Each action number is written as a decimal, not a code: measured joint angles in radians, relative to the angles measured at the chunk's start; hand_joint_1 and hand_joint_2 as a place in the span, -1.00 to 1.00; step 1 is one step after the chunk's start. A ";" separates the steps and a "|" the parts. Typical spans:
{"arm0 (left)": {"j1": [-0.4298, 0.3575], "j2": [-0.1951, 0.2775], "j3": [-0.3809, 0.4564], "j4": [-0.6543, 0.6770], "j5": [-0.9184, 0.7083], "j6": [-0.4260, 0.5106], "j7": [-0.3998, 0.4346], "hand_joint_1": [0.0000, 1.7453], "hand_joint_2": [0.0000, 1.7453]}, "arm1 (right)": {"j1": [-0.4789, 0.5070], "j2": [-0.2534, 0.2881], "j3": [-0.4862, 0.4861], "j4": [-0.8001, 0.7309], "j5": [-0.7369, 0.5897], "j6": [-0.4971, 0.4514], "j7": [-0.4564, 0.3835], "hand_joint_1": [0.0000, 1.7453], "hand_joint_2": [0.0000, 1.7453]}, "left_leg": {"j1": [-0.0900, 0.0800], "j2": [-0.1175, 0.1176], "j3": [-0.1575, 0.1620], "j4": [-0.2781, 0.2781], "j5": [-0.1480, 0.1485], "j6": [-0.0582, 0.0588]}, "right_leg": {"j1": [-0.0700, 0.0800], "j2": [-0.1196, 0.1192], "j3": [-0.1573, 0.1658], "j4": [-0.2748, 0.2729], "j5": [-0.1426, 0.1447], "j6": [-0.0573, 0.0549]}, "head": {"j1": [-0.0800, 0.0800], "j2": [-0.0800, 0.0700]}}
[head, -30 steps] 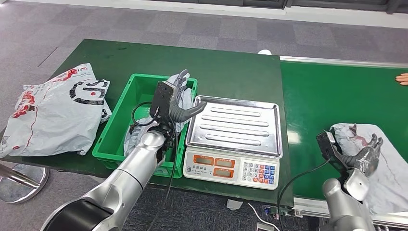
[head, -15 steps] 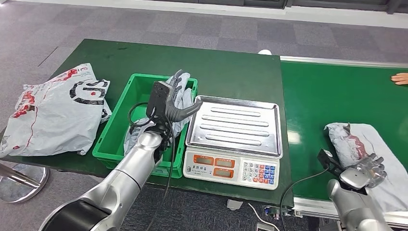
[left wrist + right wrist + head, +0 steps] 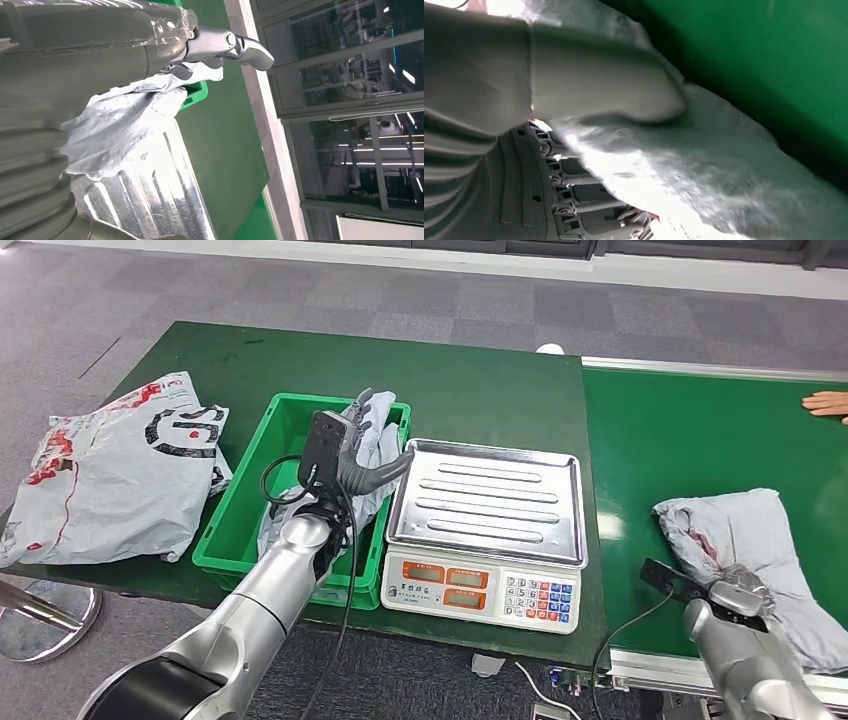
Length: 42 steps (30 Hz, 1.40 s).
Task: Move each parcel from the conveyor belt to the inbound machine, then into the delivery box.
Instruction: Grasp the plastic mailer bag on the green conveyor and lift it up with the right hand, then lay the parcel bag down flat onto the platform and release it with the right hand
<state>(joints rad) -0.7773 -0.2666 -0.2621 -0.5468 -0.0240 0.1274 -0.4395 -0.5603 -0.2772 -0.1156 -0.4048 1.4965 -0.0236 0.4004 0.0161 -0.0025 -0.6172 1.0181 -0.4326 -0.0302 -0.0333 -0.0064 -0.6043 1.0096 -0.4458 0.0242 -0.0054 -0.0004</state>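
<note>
Head view: the left hand hovers over the green plastic crate, fingers spread above the crumpled grey poly-bag parcel lying in it; the thumb points toward the steel-trayed weighing scale. It looks released, gripping nothing. The right hand sits at the near edge of the second grey plastic parcel on the green conveyor belt, its fingers curled over the soft film. A person's hand rests on the belt's far side, well apart.

Left wrist view: the thumb juts free over the crate's rim, grey film bunched beside the palm but not pinched.

Right wrist view: the thumb lies beneath the parcel's film, darker fingers lie on top of it, so the hand appears to be clamping an edge; how firmly, I cannot tell.

The risk: slippery film gripped only at an edge may slide out between thumb and fingers when lifted, or the sagging bag may drag across the belt and catch on the scale's tray rim.
</note>
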 joint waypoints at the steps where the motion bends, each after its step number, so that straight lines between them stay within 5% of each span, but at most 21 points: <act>1: 0.001 0.001 0.000 0.000 -0.001 0.000 0.000 -1.00 1.00 | -0.002 0.000 0.000 0.000 0.000 0.001 -0.001 1.00 1.00 | 0.000 0.000 0.000 0.000 0.000 0.000 | 0.000 0.000 0.000 0.000 0.000 0.000 | 0.000 0.000; 8: 0.007 0.001 0.006 -0.001 -0.016 0.010 0.002 -1.00 1.00 | -0.008 0.027 -0.001 0.000 0.004 -0.029 0.025 1.00 1.00 | 0.000 0.000 0.001 0.000 0.000 0.000 | 0.000 0.000 0.001 0.000 0.000 0.000 | 0.000 0.000; 13: 0.021 0.002 0.019 -0.021 -0.039 0.019 0.003 -1.00 1.00 | -0.009 0.071 -0.007 -0.037 0.003 -0.241 -0.017 1.00 1.00 | 0.000 0.003 0.001 -0.001 0.000 0.000 | 0.000 0.004 0.000 0.000 0.001 0.000 | 0.000 0.000; 17: 0.038 0.003 0.029 -0.047 -0.079 0.030 0.004 -1.00 1.00 | 0.004 0.110 -0.011 -0.162 0.004 -0.359 -0.082 1.00 1.00 | 0.000 0.003 0.000 -0.001 0.000 0.000 | 0.000 0.003 -0.001 0.000 0.001 0.000 | 0.000 0.000; 23: 0.045 0.007 0.040 -0.069 -0.096 0.032 0.006 -1.00 1.00 | 0.031 0.134 -0.014 -0.316 -0.022 -0.404 -0.132 1.00 1.00 | 0.000 0.001 -0.001 0.000 0.000 0.000 | 0.000 0.001 -0.001 0.000 0.000 0.000 | 0.000 0.000; 31: 0.044 0.009 0.041 -0.072 -0.132 0.044 0.007 -1.00 1.00 | 0.117 0.130 -0.013 -0.563 -0.223 -0.610 -0.263 1.00 1.00 | -0.001 0.000 -0.001 0.000 0.000 0.000 | -0.001 0.000 -0.002 0.000 0.000 0.000 | 0.000 0.000; 42: 0.014 0.001 0.041 -0.054 -0.138 0.062 -0.004 -1.00 1.00 | 0.112 0.144 0.145 -0.779 -0.326 -0.556 -0.349 1.00 1.00 | 0.000 0.002 -0.001 -0.001 0.001 0.000 | 0.000 0.002 -0.002 0.000 0.000 0.000 | 0.000 0.000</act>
<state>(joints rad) -0.7634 -0.2660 -0.2213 -0.6011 -0.1621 0.1897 -0.4438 -0.4486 -0.1337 0.0298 -1.1835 1.1707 -0.5795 0.0516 0.0158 -0.0008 -0.6181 1.0174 -0.4317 -0.0306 -0.0335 -0.0043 -0.6065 1.0100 -0.4453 0.0240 -0.0056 -0.0004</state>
